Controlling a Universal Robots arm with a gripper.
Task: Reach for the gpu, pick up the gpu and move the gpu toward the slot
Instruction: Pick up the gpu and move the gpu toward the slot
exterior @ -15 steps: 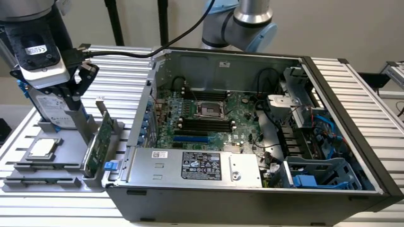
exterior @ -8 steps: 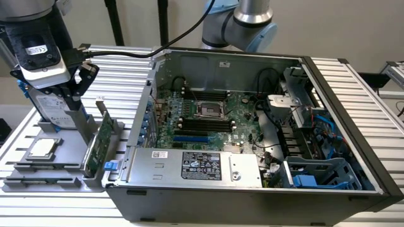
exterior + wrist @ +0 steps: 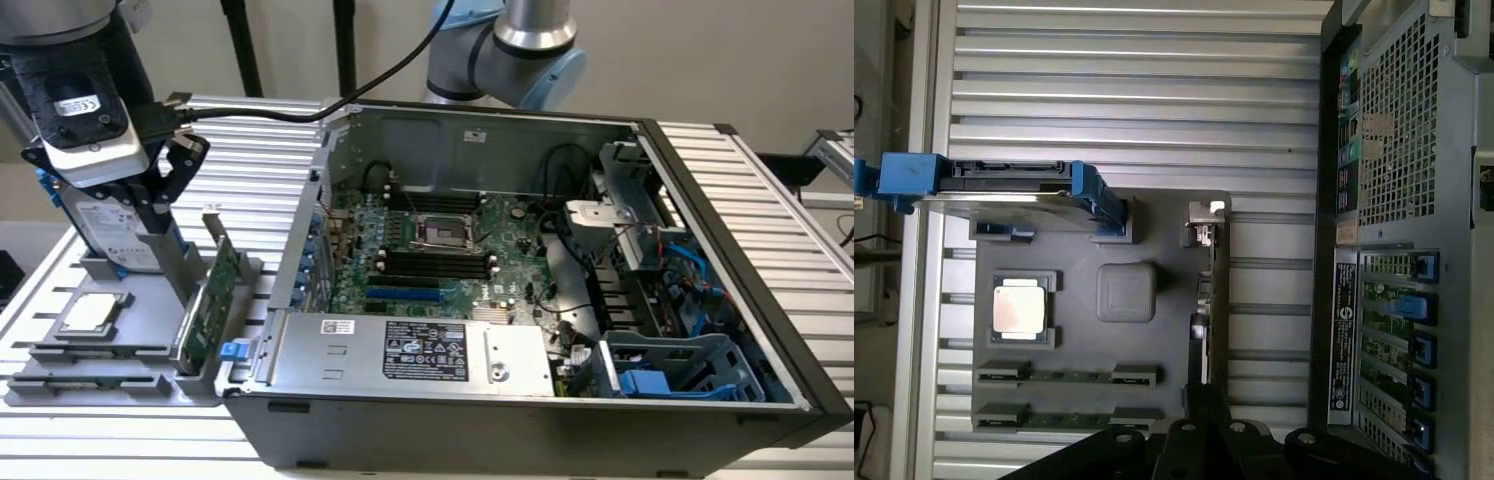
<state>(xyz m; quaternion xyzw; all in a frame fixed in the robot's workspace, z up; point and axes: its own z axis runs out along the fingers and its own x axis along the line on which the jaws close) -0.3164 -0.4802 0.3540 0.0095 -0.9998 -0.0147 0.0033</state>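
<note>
Arm poised over the parts holder; the gpu is not gripped.

Your wrist points straight down, with the gripper low over the gray holder, between the blue-framed hard drive and the gpu. You can't tell how wide the pincer stands. The gpu sits on edge in the holder, just to the exterior view's right of the pincer and lower, beside the open computer case. The black label on the power supply and the white sticker on the wrist carry print too small to read.
</note>
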